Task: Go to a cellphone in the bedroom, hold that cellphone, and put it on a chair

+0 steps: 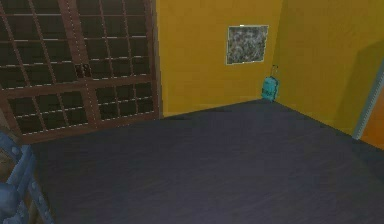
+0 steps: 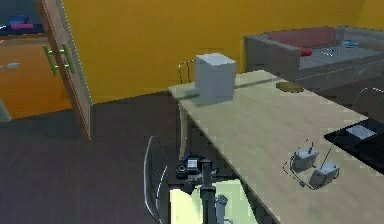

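Note:
The arm's dark bar (image 2: 210,198) rises from the bottom edge of the arm side view. The gripper (image 2: 190,168) is a dark body at its top, next to the near corner of a light wooden table (image 2: 260,120). Under it lies the pale yellow seat of a chair (image 2: 195,208) with a thin metal frame. I cannot make out the gripper's far end, so I cannot tell whether it holds anything. On the table lie a dark flat thing (image 2: 362,133) at the right edge and a small tan round thing (image 2: 292,88).
A white box (image 2: 215,78) and two small white blocks with dark marks (image 2: 313,165) sit on the table. Beyond it stands a grey sofa (image 2: 310,45). A brown door (image 2: 30,85) is at the left. Ahead are a dark glass-paned double door, a wall picture (image 1: 247,44), a small teal thing (image 1: 270,89) and dark open floor (image 1: 200,165).

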Available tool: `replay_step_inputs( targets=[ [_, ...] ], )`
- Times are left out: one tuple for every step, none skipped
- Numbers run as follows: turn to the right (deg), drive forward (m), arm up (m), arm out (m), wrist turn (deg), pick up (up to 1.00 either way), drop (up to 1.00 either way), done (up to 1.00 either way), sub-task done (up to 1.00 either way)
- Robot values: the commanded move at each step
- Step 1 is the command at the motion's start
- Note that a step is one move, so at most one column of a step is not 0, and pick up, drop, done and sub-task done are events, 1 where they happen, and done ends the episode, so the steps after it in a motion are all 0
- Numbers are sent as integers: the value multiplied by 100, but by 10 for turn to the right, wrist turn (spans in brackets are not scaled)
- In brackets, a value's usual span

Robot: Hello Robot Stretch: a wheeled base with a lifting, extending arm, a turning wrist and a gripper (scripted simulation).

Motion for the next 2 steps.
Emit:
replay_step_inputs(
  targets=[
    [0,0,-32,0,0,0,0,0,0],
    [0,0,0,0,0,0,100,0,0]
  ],
)
